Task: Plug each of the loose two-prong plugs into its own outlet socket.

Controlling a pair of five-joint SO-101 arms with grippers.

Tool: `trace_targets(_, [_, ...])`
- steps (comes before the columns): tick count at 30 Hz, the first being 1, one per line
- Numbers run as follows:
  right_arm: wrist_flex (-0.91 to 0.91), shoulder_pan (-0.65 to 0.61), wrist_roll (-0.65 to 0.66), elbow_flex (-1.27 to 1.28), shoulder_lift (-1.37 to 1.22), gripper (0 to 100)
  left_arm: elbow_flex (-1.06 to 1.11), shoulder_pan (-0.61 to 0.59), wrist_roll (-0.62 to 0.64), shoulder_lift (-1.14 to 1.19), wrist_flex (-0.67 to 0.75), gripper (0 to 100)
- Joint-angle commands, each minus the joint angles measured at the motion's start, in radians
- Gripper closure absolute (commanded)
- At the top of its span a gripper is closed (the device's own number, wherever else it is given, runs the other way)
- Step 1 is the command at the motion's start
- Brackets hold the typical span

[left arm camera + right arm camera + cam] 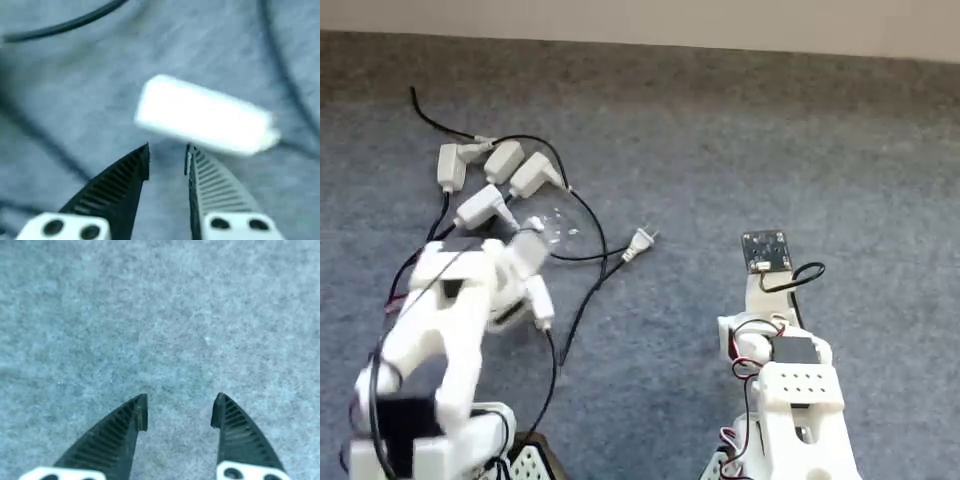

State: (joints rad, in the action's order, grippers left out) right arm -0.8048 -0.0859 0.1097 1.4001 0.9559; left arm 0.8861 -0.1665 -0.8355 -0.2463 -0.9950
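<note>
A loose two-prong plug (640, 242) lies on the grey carpet at the end of a black cable, prongs pointing to the far right. A cluster of white outlet blocks and plugs (503, 160) lies at the far left, joined by black cables. My left arm (460, 310) stands just in front of that cluster. In the left wrist view my left gripper (167, 157) is open a little, its tips just short of a white oblong block (205, 116), with nothing between them. My right gripper (180, 412) is open over bare carpet.
Black cables (585, 290) loop across the carpet between the cluster and my left arm's base. My right arm (790, 375) sits at the near right, with a small circuit board (767, 250) at its front. A pale wall edge runs along the far side.
</note>
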Motion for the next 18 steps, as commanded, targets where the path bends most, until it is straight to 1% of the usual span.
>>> trace_targets(1, [0.016,-0.01,0.009,-0.002,0.01,78.9,-0.012,-0.125,-0.072,-0.01,-0.005,87])
trace_targets(5, [0.016,-0.01,0.009,-0.002,0.01,78.9,-0.062,-0.188,-0.087,-0.031,-0.006,87])
trace_targets(7, [0.016,-0.01,0.009,-0.002,0.01,78.9,-0.097,-0.185,-0.083,-0.073,-0.041,87])
trace_targets(8, [0.016,-0.01,0.009,-0.002,0.01,78.9,-0.119,-0.166,-0.061,-0.101,-0.074,87])
trace_targets(10, [0.016,-0.01,0.009,-0.002,0.01,78.9,-0.16,-0.097,-0.002,-0.163,-0.135,87])
trace_targets(12, [0.016,-0.01,0.009,-0.002,0.01,78.9,-0.191,0.001,0.069,-0.229,-0.161,87])
trace_targets(15, [0.016,-0.01,0.009,-0.002,0.01,78.9,-0.211,0.162,0.175,-0.295,-0.161,87])
trace_targets(17, [0.016,-0.01,0.009,-0.002,0.01,78.9,-0.2,0.259,0.221,-0.292,-0.153,87])
trace_targets(18, [0.016,-0.01,0.009,-0.002,0.01,78.9,-0.191,0.294,0.241,-0.28,-0.124,87])
